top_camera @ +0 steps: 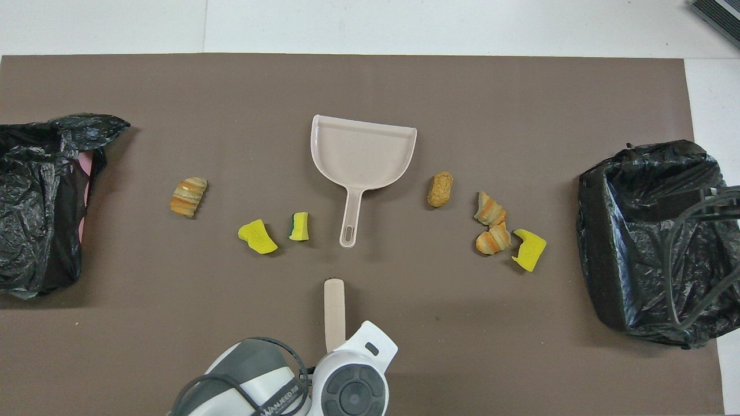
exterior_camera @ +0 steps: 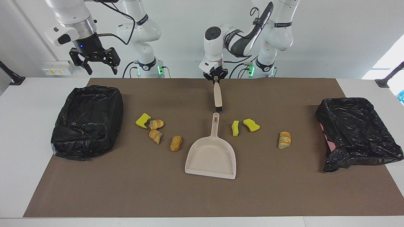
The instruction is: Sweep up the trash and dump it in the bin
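Gripping the brush (exterior_camera: 217, 98) by its handle, the left gripper (exterior_camera: 216, 78) hangs near the dustpan (exterior_camera: 210, 157). All the trash (exterior_camera: 156, 130) lies unswept on the mat beside the pan. The right gripper (exterior_camera: 98, 64) waits, spread wide, over a bin (exterior_camera: 86, 121).

— What can't you make out from your station?

— From overhead, my left arm's wrist housing (top_camera: 347, 375) covers the left gripper and the handle end of the brush (top_camera: 334, 312), so I can't see the grip there. The bin (top_camera: 40, 196) at the left arm's end is cut by the frame edge.

— And the other bin?

— A cable blocks part of that bin (top_camera: 636, 231) (its inside is just dark folds).
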`<action>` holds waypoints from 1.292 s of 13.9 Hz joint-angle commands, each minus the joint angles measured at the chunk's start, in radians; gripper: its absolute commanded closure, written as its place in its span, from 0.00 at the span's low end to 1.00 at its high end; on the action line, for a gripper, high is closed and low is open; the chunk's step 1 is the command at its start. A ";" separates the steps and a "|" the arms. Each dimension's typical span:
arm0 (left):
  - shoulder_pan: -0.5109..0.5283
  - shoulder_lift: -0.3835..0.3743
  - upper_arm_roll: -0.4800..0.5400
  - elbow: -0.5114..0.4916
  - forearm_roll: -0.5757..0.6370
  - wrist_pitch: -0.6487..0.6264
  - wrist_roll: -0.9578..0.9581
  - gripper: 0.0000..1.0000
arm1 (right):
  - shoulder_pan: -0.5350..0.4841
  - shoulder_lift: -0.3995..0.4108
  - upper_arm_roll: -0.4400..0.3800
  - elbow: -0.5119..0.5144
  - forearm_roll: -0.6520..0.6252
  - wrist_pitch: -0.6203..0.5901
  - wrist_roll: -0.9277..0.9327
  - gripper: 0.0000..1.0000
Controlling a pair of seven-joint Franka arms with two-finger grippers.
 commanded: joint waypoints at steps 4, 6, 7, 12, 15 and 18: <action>0.226 -0.075 -0.003 0.059 -0.009 -0.125 0.159 1.00 | 0.129 0.038 0.011 -0.035 0.053 0.106 0.166 0.00; 0.320 -0.094 -0.003 0.078 -0.009 -0.147 0.280 1.00 | 0.163 0.101 0.012 -0.035 0.093 0.173 0.258 0.00; 0.352 -0.091 -0.003 0.082 -0.008 -0.145 0.305 1.00 | 0.205 0.145 0.012 -0.034 0.095 0.208 0.295 0.00; 0.550 -0.051 -0.003 0.114 0.000 -0.125 0.584 1.00 | 0.377 0.340 0.012 -0.011 0.087 0.395 0.531 0.00; 0.668 -0.025 -0.003 0.130 0.032 -0.089 0.766 1.00 | 0.454 0.403 0.012 0.001 0.100 0.462 0.671 0.00; 0.783 0.016 -0.003 0.157 0.064 -0.040 0.923 1.00 | 0.521 0.478 0.020 0.002 0.146 0.561 0.743 0.00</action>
